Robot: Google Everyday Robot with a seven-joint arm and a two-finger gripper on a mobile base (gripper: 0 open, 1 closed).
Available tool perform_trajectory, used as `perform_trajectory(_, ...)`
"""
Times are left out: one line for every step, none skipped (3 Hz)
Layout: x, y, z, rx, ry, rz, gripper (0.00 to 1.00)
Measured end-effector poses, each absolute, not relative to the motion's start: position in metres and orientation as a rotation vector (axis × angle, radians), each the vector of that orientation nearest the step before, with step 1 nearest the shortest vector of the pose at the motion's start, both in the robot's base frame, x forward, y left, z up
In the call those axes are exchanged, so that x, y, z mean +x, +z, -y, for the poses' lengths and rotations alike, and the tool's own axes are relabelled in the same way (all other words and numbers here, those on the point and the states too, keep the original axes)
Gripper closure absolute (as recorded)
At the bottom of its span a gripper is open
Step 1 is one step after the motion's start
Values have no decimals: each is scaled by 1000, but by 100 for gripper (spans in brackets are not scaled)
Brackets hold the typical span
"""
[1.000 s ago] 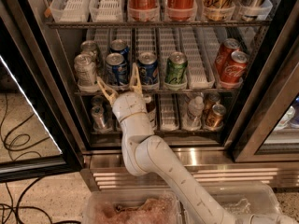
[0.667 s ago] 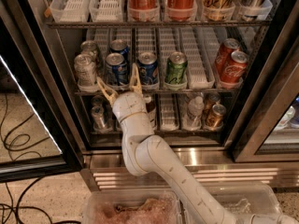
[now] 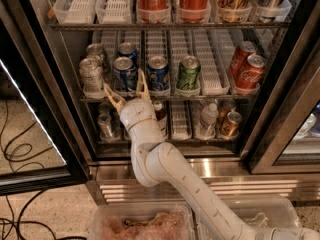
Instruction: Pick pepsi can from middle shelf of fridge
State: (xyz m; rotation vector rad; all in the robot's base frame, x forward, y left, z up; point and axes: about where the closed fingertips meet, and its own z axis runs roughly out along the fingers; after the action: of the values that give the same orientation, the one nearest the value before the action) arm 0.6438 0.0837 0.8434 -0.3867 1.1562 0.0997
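While the pepsi can stands at the front left of the fridge's middle shelf, the gripper hovers just before it, jaws spread apart, grasping nothing.

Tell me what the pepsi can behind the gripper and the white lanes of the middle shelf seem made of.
The pepsi can, just behind the open gripper: likely aluminium, with glossy blue print and a bare silver top. The lanes of the middle shelf: probably moulded plastic, matte white, slotted.
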Motion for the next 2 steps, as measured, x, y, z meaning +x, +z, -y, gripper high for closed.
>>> perform_trajectory(648,844,-90,-403,109,-1149,41)
perform_trajectory(655,846,-93,-406,104,-1139,38)
